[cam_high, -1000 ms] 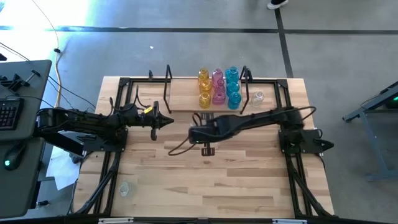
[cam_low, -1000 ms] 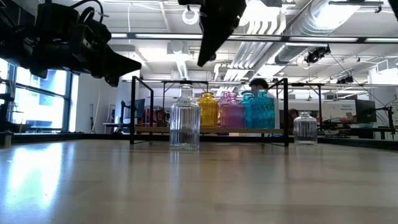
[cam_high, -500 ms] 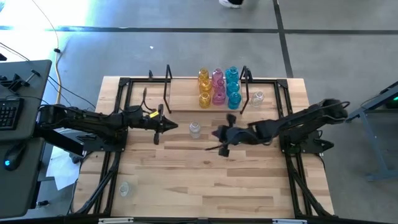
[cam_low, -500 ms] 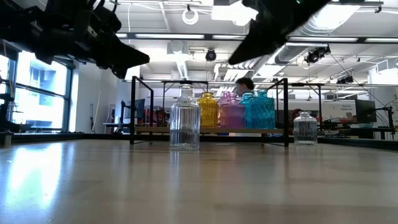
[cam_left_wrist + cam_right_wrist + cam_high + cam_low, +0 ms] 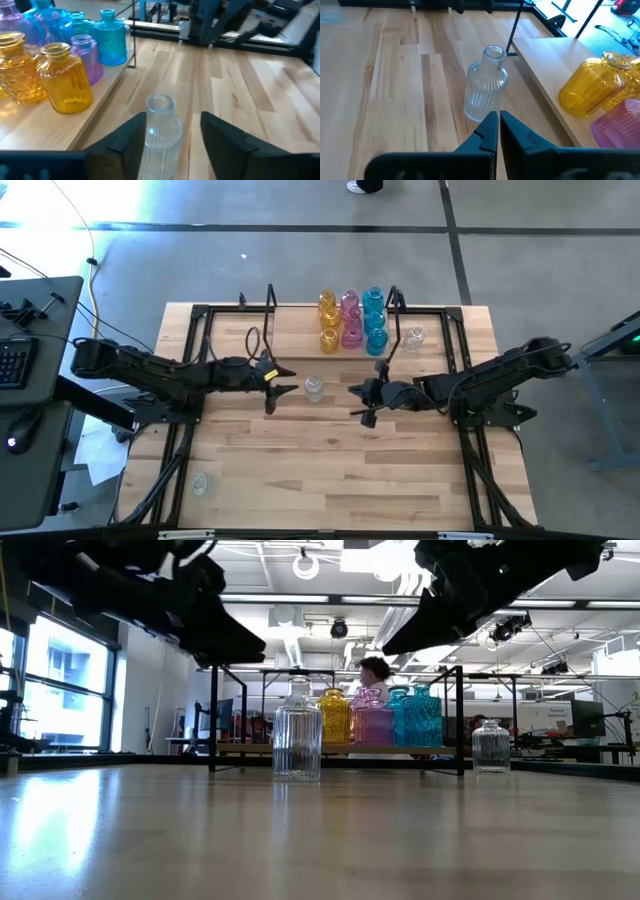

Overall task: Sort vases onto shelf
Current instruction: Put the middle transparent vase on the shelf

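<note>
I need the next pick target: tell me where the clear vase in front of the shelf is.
In the high view the clear vase stands upright on the tabletop just in front of the shelf, between the left gripper and the right gripper.

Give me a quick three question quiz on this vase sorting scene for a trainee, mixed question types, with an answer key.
1. True or false: the clear vase between the two grippers stands on the shelf.
2. Which gripper is open and pointing at that vase: A) left gripper B) right gripper?
3. Fill in: on the shelf, the row of vases between the yellow vases and the blue vases is ____.

Key: 1 false, it stands on the table; 2 A; 3 pink.
</note>
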### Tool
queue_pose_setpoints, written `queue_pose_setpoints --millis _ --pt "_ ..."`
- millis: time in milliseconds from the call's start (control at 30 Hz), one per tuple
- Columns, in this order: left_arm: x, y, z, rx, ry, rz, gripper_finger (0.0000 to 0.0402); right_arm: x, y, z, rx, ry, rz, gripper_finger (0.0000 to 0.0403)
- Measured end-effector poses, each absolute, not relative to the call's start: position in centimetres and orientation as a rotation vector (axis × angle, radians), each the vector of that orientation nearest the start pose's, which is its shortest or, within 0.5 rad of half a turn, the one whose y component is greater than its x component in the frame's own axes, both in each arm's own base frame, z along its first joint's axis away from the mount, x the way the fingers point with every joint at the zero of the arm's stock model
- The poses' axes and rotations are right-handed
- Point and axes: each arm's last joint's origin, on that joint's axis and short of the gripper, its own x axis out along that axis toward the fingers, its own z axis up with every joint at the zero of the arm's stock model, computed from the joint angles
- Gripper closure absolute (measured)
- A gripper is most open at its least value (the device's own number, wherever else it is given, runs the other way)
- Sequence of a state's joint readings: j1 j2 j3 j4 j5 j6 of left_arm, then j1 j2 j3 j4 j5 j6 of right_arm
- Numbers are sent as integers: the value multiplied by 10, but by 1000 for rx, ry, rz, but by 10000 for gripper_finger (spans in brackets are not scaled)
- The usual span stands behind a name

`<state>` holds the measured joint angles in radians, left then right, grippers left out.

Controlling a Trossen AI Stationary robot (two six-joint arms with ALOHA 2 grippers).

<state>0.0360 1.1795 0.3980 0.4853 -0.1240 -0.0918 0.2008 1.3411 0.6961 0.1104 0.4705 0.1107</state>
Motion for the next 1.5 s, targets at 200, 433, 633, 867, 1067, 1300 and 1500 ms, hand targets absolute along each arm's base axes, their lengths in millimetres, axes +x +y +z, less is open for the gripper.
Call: queue_pose_setpoints --millis 200,433,633,867,1067,1300,1500 --pt "249 13 186 -84 353 188 165 270 41 214 -90 488 -285 403" --pt "266 15 187 -66 361 246 136 270 41 214 -98 490 -282 403" --pt "275 16 182 -80 406 233 135 270 41 214 -102 492 -282 403" --pt "286 19 181 -62 417 257 135 270 42 213 -107 494 -280 403" --pt "285 21 181 -64 429 225 138 269 41 213 -107 496 -280 403" --pt "288 23 174 -77 448 225 165 270 42 213 -108 496 -280 403" --pt "288 27 174 -95 442 241 189 270 42 213 -111 496 -278 403"
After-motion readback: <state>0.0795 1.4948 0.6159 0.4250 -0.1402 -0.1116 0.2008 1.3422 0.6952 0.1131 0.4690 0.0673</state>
